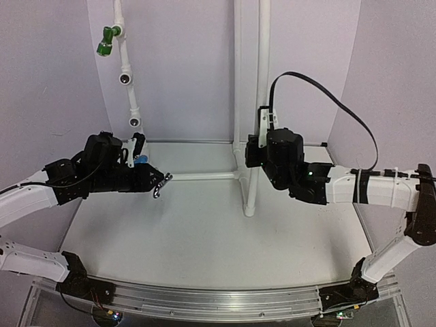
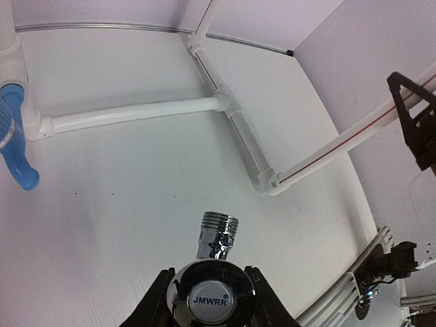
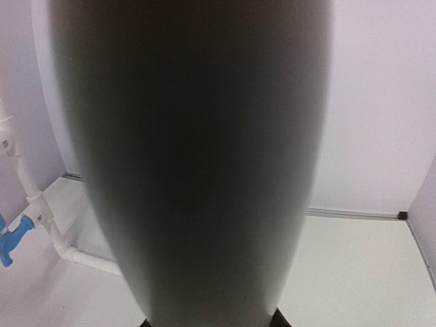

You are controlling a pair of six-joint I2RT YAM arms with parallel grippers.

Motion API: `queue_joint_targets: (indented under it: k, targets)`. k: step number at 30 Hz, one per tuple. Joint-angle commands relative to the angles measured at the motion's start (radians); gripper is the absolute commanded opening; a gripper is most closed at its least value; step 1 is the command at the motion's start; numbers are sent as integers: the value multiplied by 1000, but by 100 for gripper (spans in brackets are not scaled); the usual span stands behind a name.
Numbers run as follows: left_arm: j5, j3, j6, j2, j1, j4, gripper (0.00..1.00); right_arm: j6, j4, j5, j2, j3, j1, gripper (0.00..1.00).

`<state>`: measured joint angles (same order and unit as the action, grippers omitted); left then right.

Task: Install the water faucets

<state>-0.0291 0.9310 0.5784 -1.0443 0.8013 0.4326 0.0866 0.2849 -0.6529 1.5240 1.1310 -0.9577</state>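
Observation:
My left gripper (image 1: 158, 182) is shut on the shiny chrome faucet (image 1: 162, 185) and holds it above the table. In the left wrist view the fingers clamp its round cap (image 2: 211, 296), and its threaded end (image 2: 219, 221) points away, toward the floor pipes. The blue faucet (image 2: 15, 143) sits on a pipe fitting at the left, also partly seen behind the left gripper (image 1: 140, 161) and in the right wrist view (image 3: 12, 240). A green faucet (image 1: 105, 42) is mounted high on the slanted pipe. My right gripper (image 1: 259, 139) is closed around the white upright pipe (image 3: 191, 163), which fills its view.
The slanted white pipe (image 1: 127, 75) has two open tee sockets below the green faucet. A horizontal pipe (image 1: 204, 176) runs along the table to the upright pipes (image 1: 252, 197). Lilac walls enclose the back and sides. A black cable (image 1: 340, 102) loops above the right arm.

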Motion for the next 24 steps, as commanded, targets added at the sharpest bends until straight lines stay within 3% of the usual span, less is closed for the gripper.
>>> queue_joint_targets:
  k: [1,4,9,17,24]
  targets:
    - [200,22,32,11,-141,-147,0,195,-201,-259,-160,-86,13,0]
    - [373,28,57,13,-252,-225,0,269,-286,-319,-218,-113,13,0]
    - [506,37,124,2,-345,-296,0,345,-394,-375,-255,-126,-14,0]
    - [594,-28,255,30,-457,-402,0,386,-365,-238,-263,-143,-60,0]
    - [492,-137,460,85,-462,-550,0,404,-275,-65,-258,-131,-66,0]
